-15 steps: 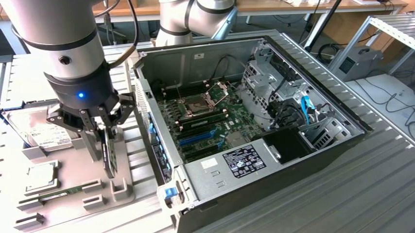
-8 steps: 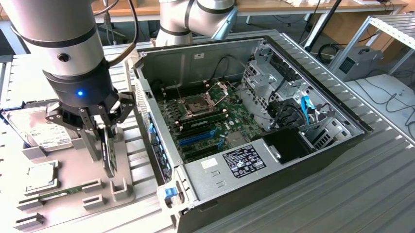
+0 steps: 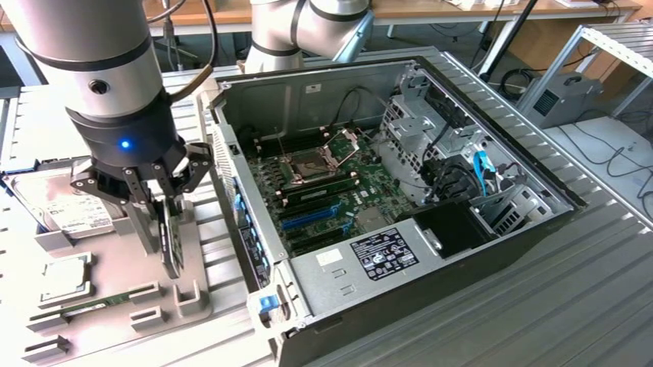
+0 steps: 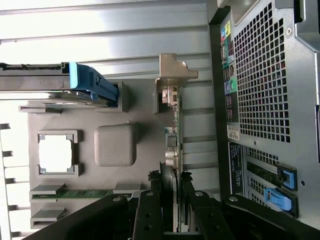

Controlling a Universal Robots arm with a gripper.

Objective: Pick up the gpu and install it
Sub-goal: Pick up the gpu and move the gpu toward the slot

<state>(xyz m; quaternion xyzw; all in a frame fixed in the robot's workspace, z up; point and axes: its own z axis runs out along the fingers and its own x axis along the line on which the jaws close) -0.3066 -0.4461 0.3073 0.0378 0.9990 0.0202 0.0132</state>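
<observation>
The gpu (image 3: pixel 171 243) is a thin dark card standing on edge over the grey parts tray (image 3: pixel 194 306), at the exterior view's left of the open computer case (image 3: pixel 531 229). My gripper (image 3: pixel 165 218) comes down from above and is shut on the card's upper edge, one finger on each face. In the wrist view the gpu (image 4: pixel 171 135) is seen edge-on, running from my gripper (image 4: pixel 172 202) out to its silvery bracket (image 4: pixel 172 75). Whether its lower edge still rests in the tray's slot I cannot tell.
On the tray lie a silver hard drive (image 3: pixel 72 210) with a blue handle (image 4: pixel 87 85), a cpu (image 3: pixel 63 277) and a green memory stick (image 3: pixel 97 303). Inside the case lies the motherboard (image 3: pixel 332 180) with a blue card slot (image 3: pixel 311 218). The case's perforated rear (image 4: pixel 260 75) stands close beside the card.
</observation>
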